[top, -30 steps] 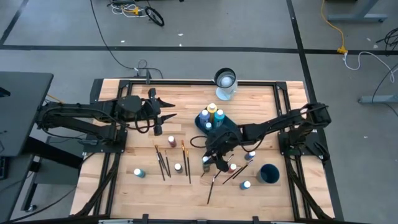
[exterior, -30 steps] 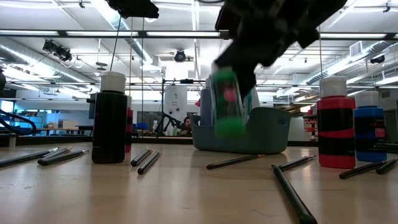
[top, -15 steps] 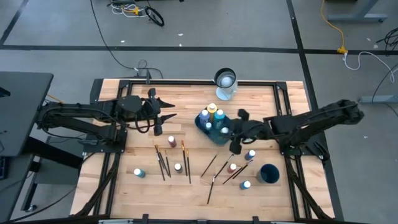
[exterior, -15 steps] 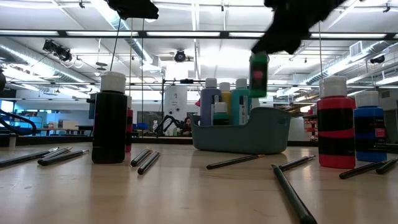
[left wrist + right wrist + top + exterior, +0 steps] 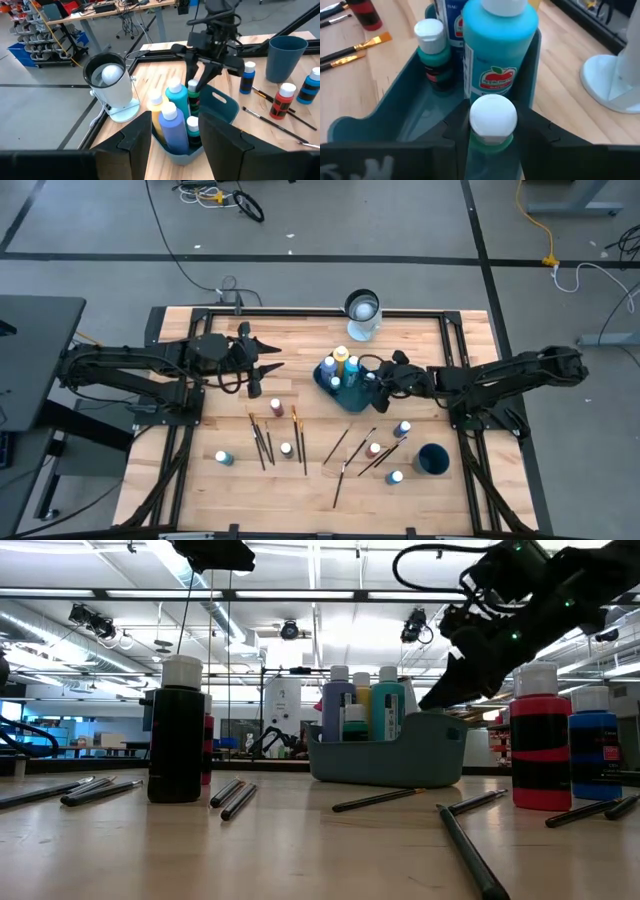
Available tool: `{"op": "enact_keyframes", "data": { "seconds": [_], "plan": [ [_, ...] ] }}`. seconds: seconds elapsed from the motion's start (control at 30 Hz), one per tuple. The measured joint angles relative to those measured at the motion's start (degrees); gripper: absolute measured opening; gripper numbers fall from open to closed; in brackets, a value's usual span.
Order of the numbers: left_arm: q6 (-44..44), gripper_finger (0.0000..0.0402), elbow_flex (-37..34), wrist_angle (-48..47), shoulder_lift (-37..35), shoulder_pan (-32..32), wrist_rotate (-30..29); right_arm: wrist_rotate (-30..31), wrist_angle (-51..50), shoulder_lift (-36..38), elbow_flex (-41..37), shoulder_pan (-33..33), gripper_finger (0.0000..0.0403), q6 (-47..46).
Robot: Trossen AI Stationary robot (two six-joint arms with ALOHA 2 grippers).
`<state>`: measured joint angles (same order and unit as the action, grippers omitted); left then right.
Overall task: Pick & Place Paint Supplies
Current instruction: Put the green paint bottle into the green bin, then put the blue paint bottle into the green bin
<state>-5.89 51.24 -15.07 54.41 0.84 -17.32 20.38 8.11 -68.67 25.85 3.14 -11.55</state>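
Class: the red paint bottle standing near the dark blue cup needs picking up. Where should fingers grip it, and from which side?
Grip the red paint bottle by its body just under the white cap, coming from above: it stands upright with brushes lying close beside it.

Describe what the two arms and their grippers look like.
Both arms are dark, jointed links. The right gripper has two tapered black fingers under a boxy wrist, with a looping black cable. The left gripper ends in pointed black fingers.

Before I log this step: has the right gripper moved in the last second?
Yes. In the high view the right gripper left the scattered brushes and went up to the blue caddy, its fingers holding a green paint bottle.
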Motion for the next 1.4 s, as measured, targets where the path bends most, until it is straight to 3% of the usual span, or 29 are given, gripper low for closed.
{"op": "enact_keyframes", "data": {
  "seconds": [0.5, 0.83, 1.03, 1.13, 1.27, 1.4],
  "plan": [
    [0.70, 0.0171, 0.00, -0.02, 0.00, 0.00, 0.00, 0.02, 11.31, -10.40, 0.20, 3.40, 0.0131, 3.56],
    [0.71, 0.0171, 0.00, -0.70, 0.00, -0.01, 0.00, 6.15, 11.06, -7.91, -0.09, 3.47, 0.0189, 6.87],
    [0.85, 0.0171, 0.00, -2.27, 0.00, 0.00, 0.00, 5.32, 10.14, -1.47, -0.09, 3.37, 0.0218, 10.24],
    [0.92, 0.0171, 0.00, -2.25, 0.01, 0.00, 0.00, 0.47, 8.46, 3.47, -0.07, 2.69, 0.0221, 13.11],
    [1.02, 0.0171, 0.00, -2.22, 0.00, -0.02, 0.00, -11.03, 4.81, 9.79, -0.06, 1.35, 0.0216, 14.33],
    [1.11, 0.0171, 0.00, -2.13, 0.00, 0.00, 0.00, -31.52, 0.67, 13.09, -0.02, 0.21, 0.0209, 14.47]
  ]
}}
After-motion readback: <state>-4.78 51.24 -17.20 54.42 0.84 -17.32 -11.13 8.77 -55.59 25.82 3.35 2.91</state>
